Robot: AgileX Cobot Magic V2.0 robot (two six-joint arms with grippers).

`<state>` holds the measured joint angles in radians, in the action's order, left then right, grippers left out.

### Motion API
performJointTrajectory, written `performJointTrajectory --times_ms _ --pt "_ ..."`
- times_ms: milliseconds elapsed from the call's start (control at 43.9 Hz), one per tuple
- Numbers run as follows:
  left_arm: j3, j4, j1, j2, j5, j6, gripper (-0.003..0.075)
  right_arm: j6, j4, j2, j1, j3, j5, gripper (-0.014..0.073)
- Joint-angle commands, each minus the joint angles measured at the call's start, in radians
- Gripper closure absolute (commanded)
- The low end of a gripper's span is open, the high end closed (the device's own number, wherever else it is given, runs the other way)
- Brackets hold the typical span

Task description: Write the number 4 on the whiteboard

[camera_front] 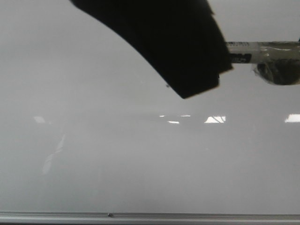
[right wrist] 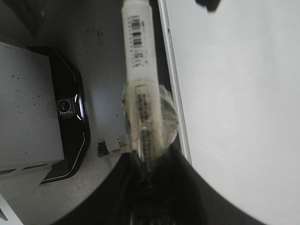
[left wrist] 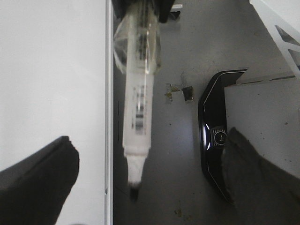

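Presently, no 4 shows on the whiteboard (camera_front: 140,164), which is blank in every view. My right claw (right wrist: 151,180) is closed round the taped end of the marker (right wrist: 139,61). My left claw (left wrist: 150,138) is spread wide and has hold of nothing. Chief risk, as I judge it: the left wrist view puts the bare tip (left wrist: 134,186) beside the rail (left wrist: 108,93), over the grey worktop (left wrist: 178,47) and not over the writing surface. A stroke begun from here could catch the rail or land off the board. The marker is fixed only by tape and the grip, so pressure might tilt it and spoil the stem. The open left claw near the tip could also strike it. Only the front view gives the broad board face, though a dark shape hides the tip there. Only the wrist views show the rail offset and a black device (left wrist: 211,140).
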<state>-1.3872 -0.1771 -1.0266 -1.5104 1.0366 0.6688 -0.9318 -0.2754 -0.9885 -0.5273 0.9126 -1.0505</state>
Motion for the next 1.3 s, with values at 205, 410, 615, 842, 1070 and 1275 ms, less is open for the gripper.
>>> performJointTrajectory --times_ms 205,410,615,842,1070,1275 --pt "-0.084 -0.030 -0.009 -0.031 -0.030 0.001 0.0211 -0.013 -0.026 0.007 -0.002 0.027 0.029 0.0664" --pt "-0.084 -0.033 -0.009 -0.029 -0.032 0.001 0.0439 -0.013 -0.026 0.007 -0.001 0.027 0.024 0.0664" --pt "-0.084 -0.048 -0.009 -0.029 -0.041 0.000 0.0614 -0.013 -0.026 0.007 -0.001 0.027 0.019 0.0664" --pt "-0.084 -0.055 -0.009 -0.029 -0.035 -0.003 0.0708 -0.012 -0.026 0.007 -0.001 0.027 0.022 0.0588" --pt "-0.084 -0.055 -0.009 -0.026 -0.027 -0.009 0.0710 0.043 -0.030 0.007 0.000 0.027 0.014 0.0118" --pt "-0.084 -0.051 0.003 -0.022 -0.013 -0.011 0.0710 0.087 0.009 0.079 0.001 0.033 0.013 0.0022"
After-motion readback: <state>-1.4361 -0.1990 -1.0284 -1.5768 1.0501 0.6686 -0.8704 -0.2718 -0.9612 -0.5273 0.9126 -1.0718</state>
